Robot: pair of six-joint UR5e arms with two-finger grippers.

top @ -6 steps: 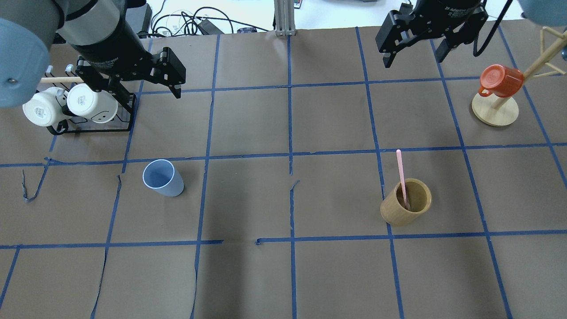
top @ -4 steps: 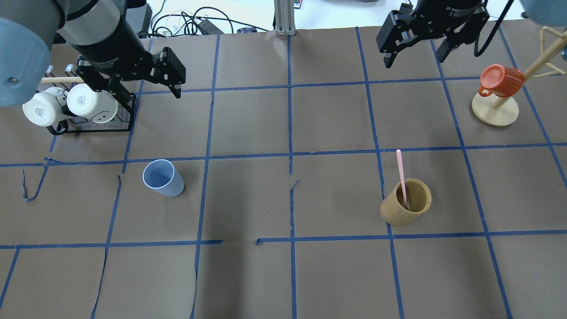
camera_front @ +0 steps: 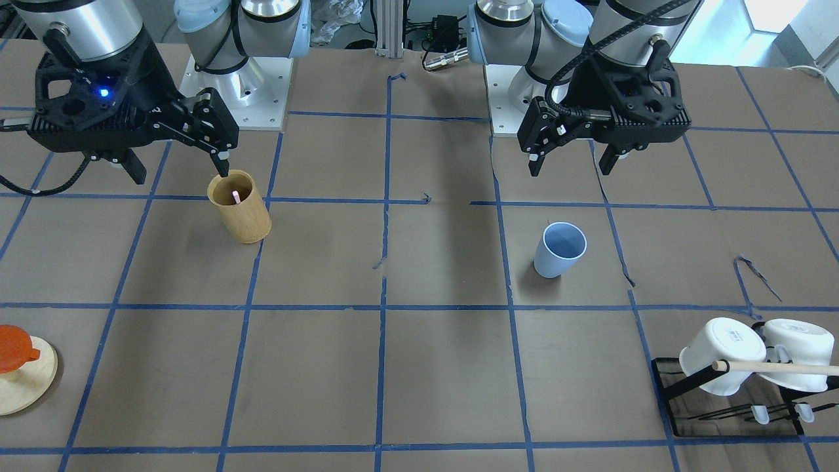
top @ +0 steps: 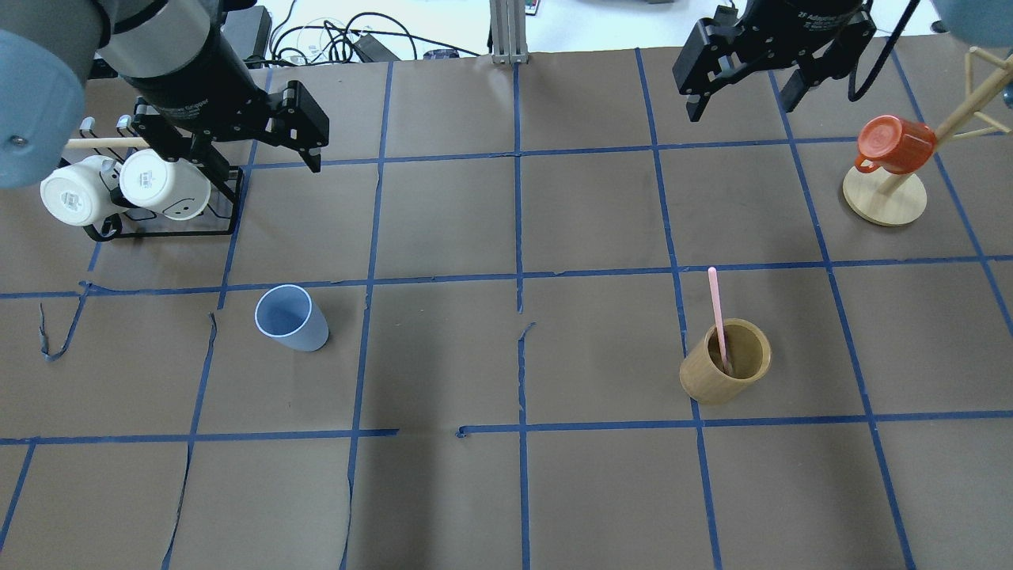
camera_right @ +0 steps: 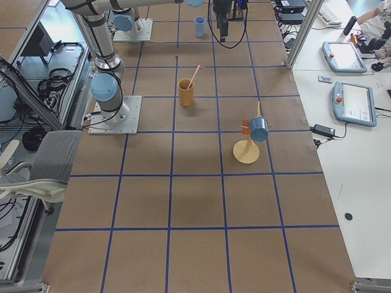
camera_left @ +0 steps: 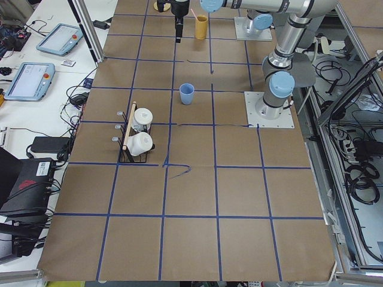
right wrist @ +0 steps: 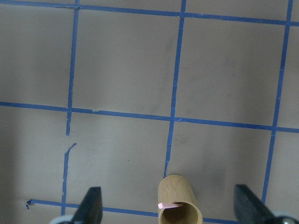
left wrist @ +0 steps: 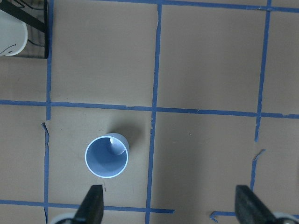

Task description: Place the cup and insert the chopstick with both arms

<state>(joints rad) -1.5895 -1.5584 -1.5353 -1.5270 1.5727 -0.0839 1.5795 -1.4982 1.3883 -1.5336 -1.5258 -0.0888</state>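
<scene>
**Both grippers spread, cup and chopstick untouched below**

The left gripper (left wrist: 171, 207) hangs with its fingers (left wrist: 95, 204) spread wide. The cup (left wrist: 106, 157) stands upright on the table below, just ahead of one fingertip rather than between the two. The right gripper (right wrist: 170, 207) is spread wide too. The chopstick (right wrist: 169, 205) leans in the bamboo holder (right wrist: 175, 186) below, between its fingers.

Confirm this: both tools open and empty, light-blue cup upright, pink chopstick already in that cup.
Wrong on the chopstick. The pink chopstick leans in the tan bamboo holder, not in the light-blue cup, which is empty; the overhead exterior view shows it. The rest stands: left tool and right tool open and empty, cup upright.
</scene>
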